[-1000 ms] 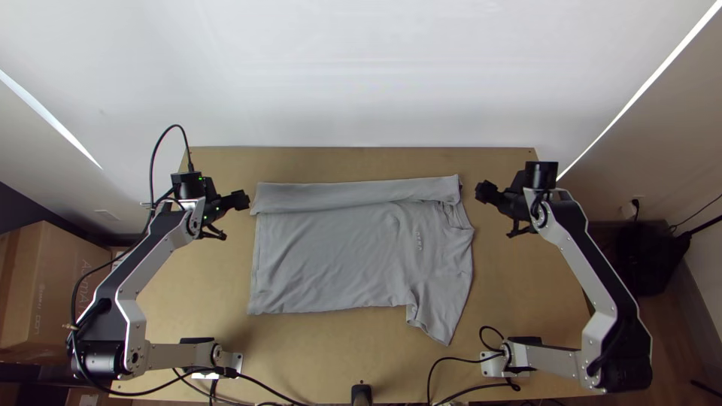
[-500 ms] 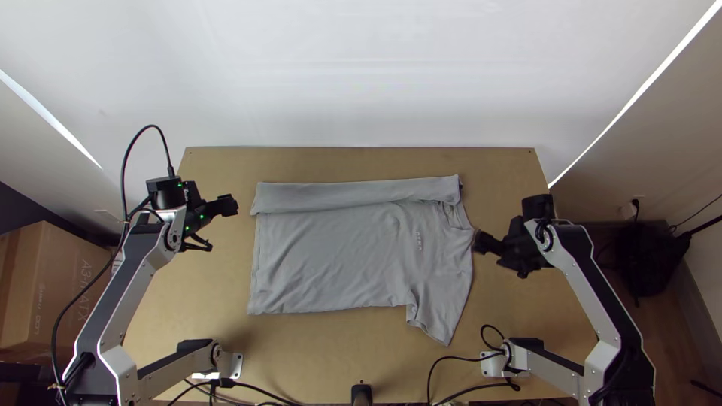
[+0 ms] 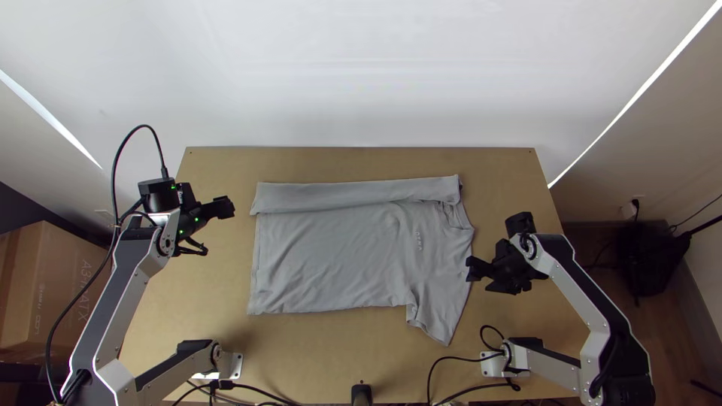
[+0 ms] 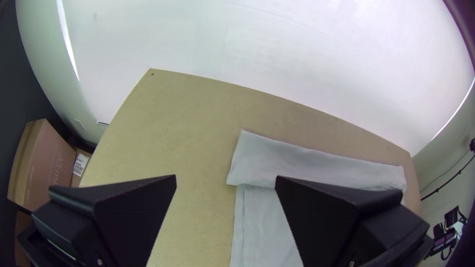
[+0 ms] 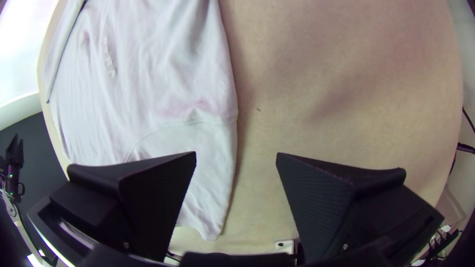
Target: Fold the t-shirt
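In the top view, the light-grey, short-sleeved cloth t-shirt (image 3: 331,256) lies on the light wooden desk (image 3: 301,376), its body spread flat and 1 long strip (image 3: 353,194) turned inward along the far side. The near sleeve (image 3: 436,312) sticks out toward the arms' bases. The step in hand looks to be folding that near side over to match. The black right hand (image 3: 470,269) is just beside the shoulder edge, well placed to go down to the sleeve; the black left hand (image 3: 228,207) is well apart from the cloth and would best aim for the near corner of the straight bottom hem (image 3: 254,263).

In the left wrist view, the left hand is spread wide and holds nothing; the strip's hem end lies smooth, so keep clear of it.

In the right wrist view, the right hand is spread too, with the sleeve partly behind it. Pinch shallowly, so only cloth is caught, then lift both ends together and keep the edge lightly taut; 1 side leading could skew the fold or drag the strip loose.
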Robot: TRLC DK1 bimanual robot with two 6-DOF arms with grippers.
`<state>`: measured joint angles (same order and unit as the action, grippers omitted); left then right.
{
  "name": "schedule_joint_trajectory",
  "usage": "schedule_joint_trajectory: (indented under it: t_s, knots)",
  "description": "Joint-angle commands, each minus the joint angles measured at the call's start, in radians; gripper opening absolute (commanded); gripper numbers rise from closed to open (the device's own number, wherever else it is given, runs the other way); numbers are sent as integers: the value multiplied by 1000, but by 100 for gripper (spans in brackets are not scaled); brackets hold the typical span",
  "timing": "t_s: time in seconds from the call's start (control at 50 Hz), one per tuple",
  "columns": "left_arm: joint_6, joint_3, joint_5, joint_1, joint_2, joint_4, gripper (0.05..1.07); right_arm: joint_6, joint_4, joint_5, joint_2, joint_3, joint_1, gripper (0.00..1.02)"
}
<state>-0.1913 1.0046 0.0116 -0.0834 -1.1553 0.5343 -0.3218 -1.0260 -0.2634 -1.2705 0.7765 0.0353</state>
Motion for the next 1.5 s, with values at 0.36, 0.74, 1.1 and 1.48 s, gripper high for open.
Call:
schedule_joint_trajectory:
  t_s: [0.36, 0.74, 1.1, 1.48]
  knots:
    - [16, 14, 1, 19, 17, 36, 103, 38, 135, -37, -93, -91, 61, 32]
    - [411, -77, 103, 19, 43, 334, 96, 55, 155, -36, -59, -106, 72, 3]
    - [788, -222, 93, 48, 109, 734, 98, 61, 150, -36, -44, -105, 72, 3]
    - [667, -296, 79, 304, 46, 710, 92, 53, 150, -36, -38, -103, 84, 3]
